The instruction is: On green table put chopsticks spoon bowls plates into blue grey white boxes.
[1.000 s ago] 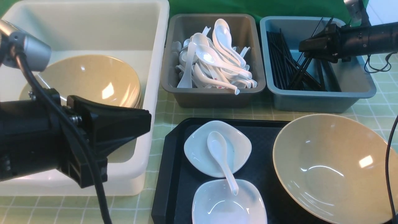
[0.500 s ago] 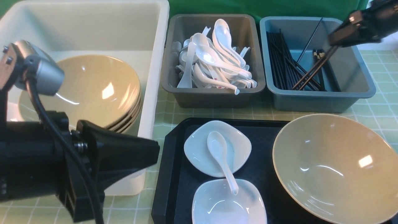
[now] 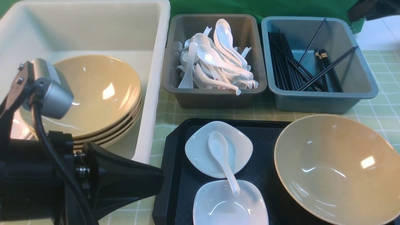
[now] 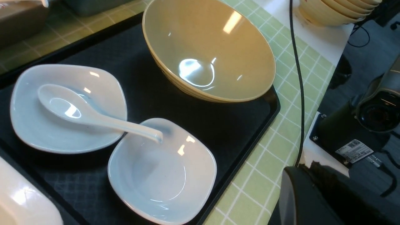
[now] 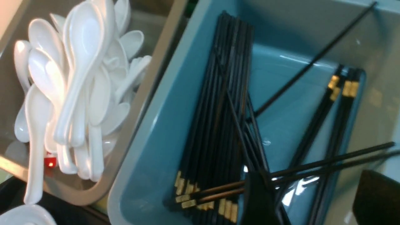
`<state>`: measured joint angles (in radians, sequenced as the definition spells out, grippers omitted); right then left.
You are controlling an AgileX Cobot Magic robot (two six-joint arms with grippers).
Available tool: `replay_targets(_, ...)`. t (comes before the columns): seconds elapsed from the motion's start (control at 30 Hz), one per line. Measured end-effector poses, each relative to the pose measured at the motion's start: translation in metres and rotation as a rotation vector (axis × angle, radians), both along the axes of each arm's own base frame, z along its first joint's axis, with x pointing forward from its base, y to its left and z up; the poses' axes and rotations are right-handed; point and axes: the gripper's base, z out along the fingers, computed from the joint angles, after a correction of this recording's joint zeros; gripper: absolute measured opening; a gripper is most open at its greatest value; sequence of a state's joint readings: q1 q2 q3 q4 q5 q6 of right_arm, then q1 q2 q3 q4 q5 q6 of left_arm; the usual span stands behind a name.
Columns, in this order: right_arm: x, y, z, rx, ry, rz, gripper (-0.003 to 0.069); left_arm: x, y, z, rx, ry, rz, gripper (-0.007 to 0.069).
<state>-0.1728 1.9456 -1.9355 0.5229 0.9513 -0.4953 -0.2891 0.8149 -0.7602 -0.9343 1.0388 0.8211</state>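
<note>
My right gripper (image 5: pixel 318 200) hangs open over the blue box (image 3: pixel 322 101), its fingers apart and empty. Below it a pair of chopsticks (image 3: pixel 328 68) leans from the pile of chopsticks (image 5: pixel 218 109) up to the box's right rim. On the black tray, a white spoon (image 3: pixel 222 159) bridges two white plates (image 3: pixel 197 150) (image 3: pixel 229 206), beside a tan bowl (image 3: pixel 337 168). My left gripper (image 3: pixel 157 181) is shut and empty, low at the front left, just left of the tray. More bowls (image 3: pixel 93 90) are stacked in the white box (image 3: pixel 93 28).
The grey box (image 3: pixel 187 97) between the white and blue ones is heaped with white spoons (image 3: pixel 218 59). The black tray (image 3: pixel 175 162) lies on the green table (image 3: pixel 262 112) in front of the boxes. A cable (image 4: pixel 297 78) runs over the table's edge.
The right gripper let go of the chopstick pair, which now rests in the blue box, and drew back up to the right. The left arm sank lower, uncovering the bowl stack.
</note>
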Motion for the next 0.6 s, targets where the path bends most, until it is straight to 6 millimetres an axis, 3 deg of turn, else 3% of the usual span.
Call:
replay_targets(0.17,0.001,0.017,-0.009,0.06,0.053,0.084,0.0421,0.0,0.0,0.0,0.001,0.002,-0.005,-0.0001)
replay_targets(0.33,-0.016,0.024,-0.007,0.109,0.157,0.177,0.0421,0.0,0.002,0.0,0.039,-0.014,-0.002,-0.0001)
replay_targets(0.5,-0.052,0.032,0.014,0.075,0.132,0.21,0.0421,0.002,0.007,0.011,0.106,-0.029,0.042,-0.0001)
replay_targets(0.6,-0.094,0.05,0.039,-0.078,0.108,0.236,0.0421,0.001,0.012,0.017,0.133,-0.014,0.106,-0.0001)
